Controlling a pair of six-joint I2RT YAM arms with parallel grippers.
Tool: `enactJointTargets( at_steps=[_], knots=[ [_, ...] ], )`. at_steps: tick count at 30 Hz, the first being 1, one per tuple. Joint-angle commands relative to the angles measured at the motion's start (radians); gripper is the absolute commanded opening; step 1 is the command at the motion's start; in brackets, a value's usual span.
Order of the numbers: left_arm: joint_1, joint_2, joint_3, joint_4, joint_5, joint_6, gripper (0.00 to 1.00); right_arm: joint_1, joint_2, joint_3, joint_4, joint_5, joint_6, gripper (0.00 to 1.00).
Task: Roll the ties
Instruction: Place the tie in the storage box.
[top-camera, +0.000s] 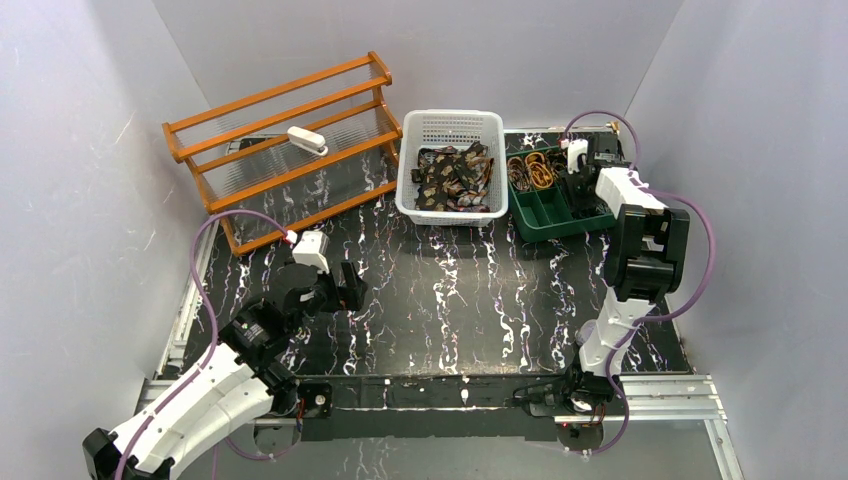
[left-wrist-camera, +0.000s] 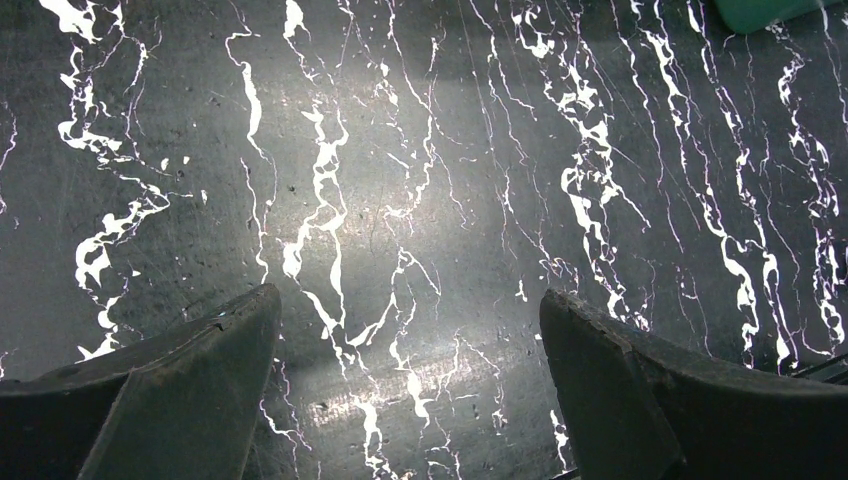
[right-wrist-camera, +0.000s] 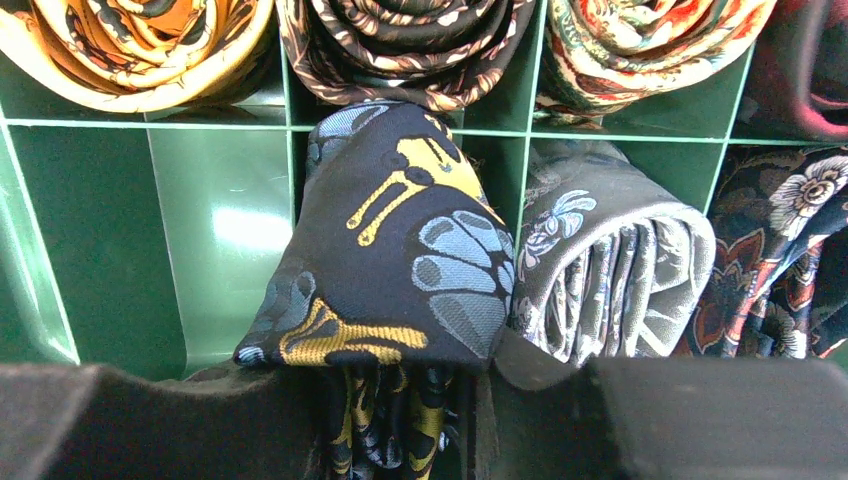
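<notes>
Loose paisley ties lie heaped in the white basket. My right gripper hangs over the green divided tray. In the right wrist view it is shut on a rolled dark blue tie with gold and light blue pattern, held at a middle compartment of the tray. Beside it sit a rolled grey tie, a brown one and an orange one. My left gripper is open and empty over the black marbled table, its fingers wide apart.
An orange wooden rack with a white object on it stands at the back left. The basket and the tray stand side by side at the back. Grey walls close in both sides. Purple cables loop round both arms.
</notes>
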Motion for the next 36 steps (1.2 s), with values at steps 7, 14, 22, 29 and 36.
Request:
enactJointTargets(
  at_steps=[7, 14, 22, 29, 36],
  knots=[
    [0.003, 0.007, -0.004, 0.012, 0.008, 0.014, 0.98, -0.003, -0.001, 0.068, -0.051, -0.025, 0.012, 0.70],
    [0.003, 0.016, -0.006, 0.014, 0.015, 0.014, 0.98, -0.004, -0.033, 0.088, -0.074, -0.020, 0.013, 0.72],
    [0.004, 0.031, -0.007, 0.020, 0.028, 0.012, 0.98, -0.004, -0.029, 0.081, -0.061, -0.049, 0.016, 0.63],
    [0.004, 0.040, -0.007, 0.021, 0.033, 0.014, 0.98, -0.004, 0.057, 0.070, -0.062, -0.089, 0.028, 0.57],
    [0.003, 0.048, -0.005, 0.022, 0.040, 0.017, 0.98, -0.003, 0.106, 0.106, -0.101, -0.097, 0.029, 0.59]
  ],
)
